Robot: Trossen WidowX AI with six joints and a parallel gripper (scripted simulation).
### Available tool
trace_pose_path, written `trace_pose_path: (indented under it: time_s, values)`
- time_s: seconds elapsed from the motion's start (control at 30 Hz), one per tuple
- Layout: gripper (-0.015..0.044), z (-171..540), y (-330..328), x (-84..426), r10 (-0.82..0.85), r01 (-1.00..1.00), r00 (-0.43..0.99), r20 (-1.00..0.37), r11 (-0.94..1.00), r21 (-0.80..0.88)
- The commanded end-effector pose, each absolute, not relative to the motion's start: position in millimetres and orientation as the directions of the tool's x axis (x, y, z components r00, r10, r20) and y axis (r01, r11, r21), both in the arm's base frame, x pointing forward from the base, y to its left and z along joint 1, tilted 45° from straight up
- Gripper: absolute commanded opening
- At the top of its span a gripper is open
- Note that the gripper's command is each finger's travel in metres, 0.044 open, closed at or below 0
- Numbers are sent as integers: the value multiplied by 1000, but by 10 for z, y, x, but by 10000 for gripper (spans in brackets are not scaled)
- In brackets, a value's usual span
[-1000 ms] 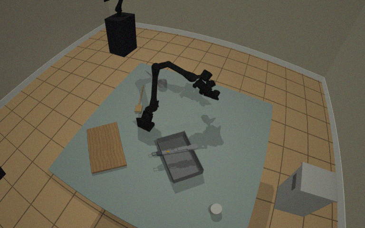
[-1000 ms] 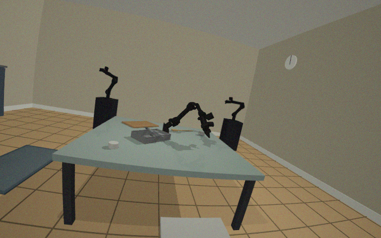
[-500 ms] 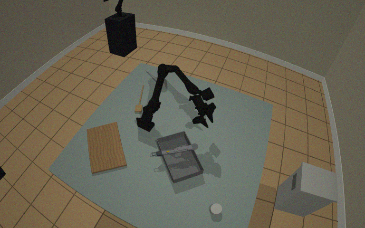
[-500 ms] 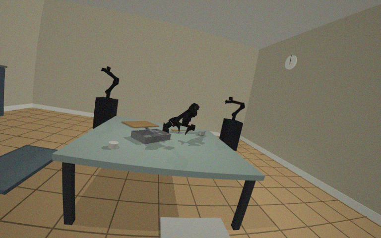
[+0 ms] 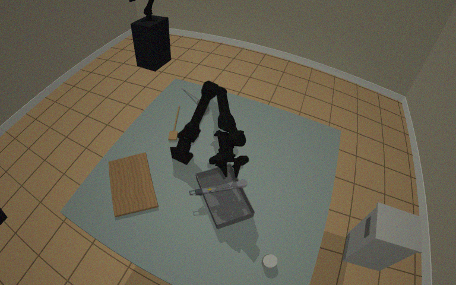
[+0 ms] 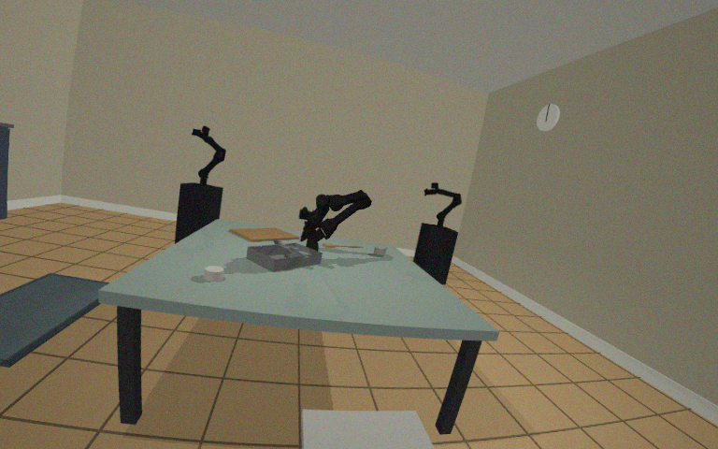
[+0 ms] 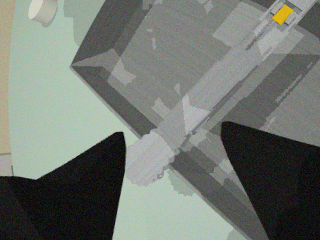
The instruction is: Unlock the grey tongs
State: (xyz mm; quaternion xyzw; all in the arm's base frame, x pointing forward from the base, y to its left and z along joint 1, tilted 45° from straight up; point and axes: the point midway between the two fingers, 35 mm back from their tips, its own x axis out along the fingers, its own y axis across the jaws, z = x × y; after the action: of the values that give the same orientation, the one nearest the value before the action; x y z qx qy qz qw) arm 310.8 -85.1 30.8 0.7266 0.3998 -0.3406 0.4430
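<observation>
The grey tongs lie across the roasting tin. Their arms look closed together. The scalloped tip end overhangs the tin's right rim in the top view; the narrow hinge end, with a yellow mark beside it, overhangs the left. My gripper is open and empty, pointing down near the tip end. In the wrist view the scalloped end shows between the fingers, nearer the left one; the exact height gap cannot be told. The wooden board bears nothing.
A white cylinder stands beyond the tin. A wooden tool with a square head lies near the arm's base. A grey cup stands farther back, hidden in the top view. The arm's base stands between board and tin.
</observation>
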Motion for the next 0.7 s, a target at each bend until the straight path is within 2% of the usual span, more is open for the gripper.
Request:
trace_pose_path:
  time_s: [0.0, 0.1, 0.67]
  values:
    - [260, -110, -1091, 2567, 327, 703, 352, -877, -711, 17]
    - [260, -215, -1145, 2395, 347, 583, 331, -878, -806, -99]
    - [260, -180, -1115, 2490, 347, 584, 330, -878, -806, -99]
